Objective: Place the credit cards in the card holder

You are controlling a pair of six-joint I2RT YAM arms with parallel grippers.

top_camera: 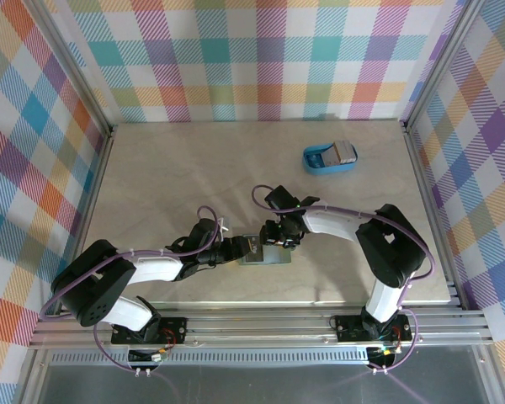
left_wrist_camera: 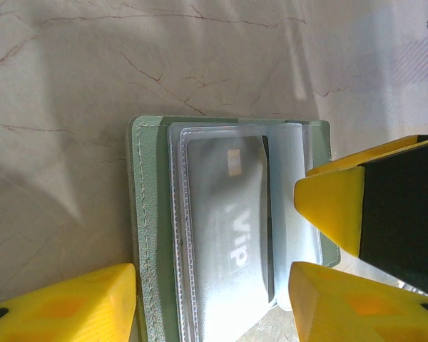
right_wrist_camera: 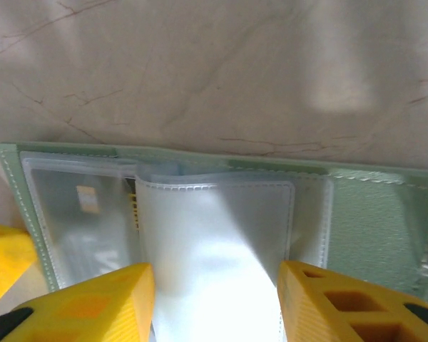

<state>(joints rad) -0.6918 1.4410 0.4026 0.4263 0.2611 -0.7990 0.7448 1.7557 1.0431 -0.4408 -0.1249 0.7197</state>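
Sage-green, soft and stitched along its edge, the card holder (left_wrist_camera: 146, 235) lies open on the marbled table (left_wrist_camera: 93, 71) between the two arms. Glossy clear sleeves cover its face, and one holds a stiff grey-white card (left_wrist_camera: 228, 235). The right gripper (right_wrist_camera: 214, 269), jaws about half apart, is over a raised clear sleeve (right_wrist_camera: 214, 228), not gripping it yet. The left gripper (left_wrist_camera: 210, 274) straddles the card holder half open; whether it grips cannot be told.

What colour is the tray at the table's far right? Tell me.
Bright blue. The tray shows best in the top external view.
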